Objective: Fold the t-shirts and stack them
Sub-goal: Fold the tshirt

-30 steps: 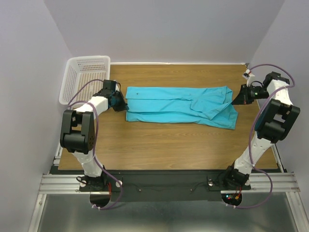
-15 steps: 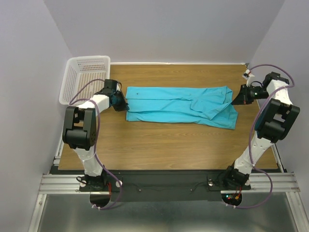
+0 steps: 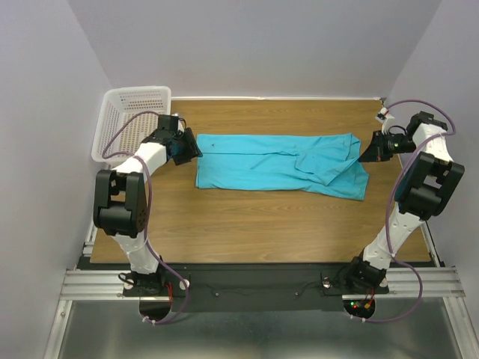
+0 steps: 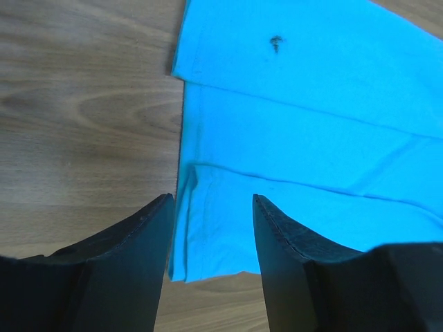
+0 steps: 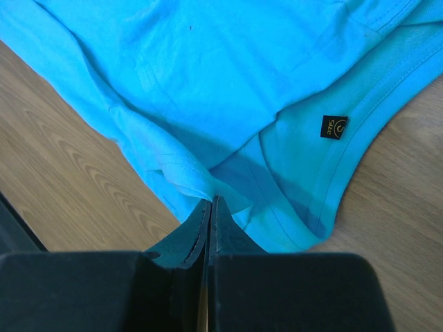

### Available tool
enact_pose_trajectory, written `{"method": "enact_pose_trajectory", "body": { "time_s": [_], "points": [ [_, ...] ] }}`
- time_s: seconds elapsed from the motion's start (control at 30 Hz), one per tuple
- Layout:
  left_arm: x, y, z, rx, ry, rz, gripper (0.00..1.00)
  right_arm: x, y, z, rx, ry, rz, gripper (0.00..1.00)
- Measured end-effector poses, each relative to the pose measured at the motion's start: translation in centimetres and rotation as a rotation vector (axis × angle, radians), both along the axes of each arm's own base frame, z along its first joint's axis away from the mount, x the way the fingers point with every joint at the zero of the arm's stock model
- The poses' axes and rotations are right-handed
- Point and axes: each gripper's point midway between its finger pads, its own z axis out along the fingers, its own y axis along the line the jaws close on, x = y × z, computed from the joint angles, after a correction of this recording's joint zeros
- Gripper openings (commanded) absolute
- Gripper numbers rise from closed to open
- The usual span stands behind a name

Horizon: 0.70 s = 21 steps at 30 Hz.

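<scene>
**T-shirt** [image 3: 277,164]: one, bright turquoise-blue, soft knit, no print. Folded lengthwise into a long band. Laid flat on the table [image 3: 262,232], long axis left to right, a little toward the far side. Left end squared off, with straight stitched hems lying in stepped layers. Right end rumpled, with diagonal creases and a lower corner sagging toward the near edge. Small dark speck [image 4: 276,42] on the top layer near the left end. Curved ribbed neck band [image 5: 363,128] with double stitching at the right end. Small black woven label [image 5: 333,126] with yellow lettering just inside it.

**Table**: wood-grain laminate, matte, mid-brown, rectangular.

**Basket** [image 3: 138,91]: white plastic mesh, rectangular with rounded corners. At the far left corner of the table, apart from the cloth.

**Left gripper** [image 4: 211,202]: black, matte, blunt wedge-shaped fingers standing apart. Poised over the shirt's left hem with nothing clamped; the cloth edge shows in the gap between them.

**Right gripper** [image 5: 210,200]: black fingers pressed flat together, only a hairline seam between them. Tips at a raised fold on the shirt's right edge. Impossible to tell whether cloth is pinched in the seam.
</scene>
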Motion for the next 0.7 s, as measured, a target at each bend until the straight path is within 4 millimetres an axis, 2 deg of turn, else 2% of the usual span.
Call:
{"method": "enact_pose_trajectory", "body": {
  "time_s": [0.13,0.23,0.37,0.5,0.7],
  "points": [
    [-0.3,-0.8,2.6,-0.031,-0.075,-0.057,0.59,0.0,0.0,0.0,0.0,0.0,0.001,0.01],
    [-1.6,-1.5,3.2,-0.06,-0.103,-0.101,0.58,0.0,0.2,0.0,0.0,0.0,0.004,0.01],
    [-3.9,-3.5,1.7,-0.089,-0.072,-0.169,0.57,0.1,0.2,-0.1,0.001,0.001,0.005,0.01],
    [-6.2,-5.5,-0.7,-0.107,-0.012,-0.225,0.56,0.1,0.4,-0.4,0.008,0.014,0.006,0.01],
    [-6.2,-5.7,-3.3,-0.101,0.035,-0.209,0.56,0.7,0.7,-1.0,0.023,0.036,-0.004,0.01]
  ]
}}
